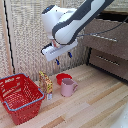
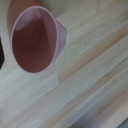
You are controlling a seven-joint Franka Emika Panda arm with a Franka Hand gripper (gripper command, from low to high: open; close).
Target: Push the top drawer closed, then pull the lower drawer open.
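Note:
In the exterior view, the top drawer (image 1: 107, 44) is a dark wood-grain front at the right, and it seems to stand out a little from the cabinet. Under it sits the lower drawer (image 1: 111, 64) with its slim silver bar handle (image 1: 106, 59). My gripper (image 1: 63, 58) hangs from the white arm, left of the drawers and above the wooden surface. It is open, with nothing between its blue-tipped fingers (image 1: 57, 62). It touches neither drawer. The wrist view shows no fingers and no drawer.
A pink mug (image 1: 68, 87) (image 2: 35, 40) stands below the gripper, with a red bowl (image 1: 62, 77) behind it. A yellow packet (image 1: 46, 82) and a red basket (image 1: 20, 97) are at the exterior view's left. A slatted wall is behind.

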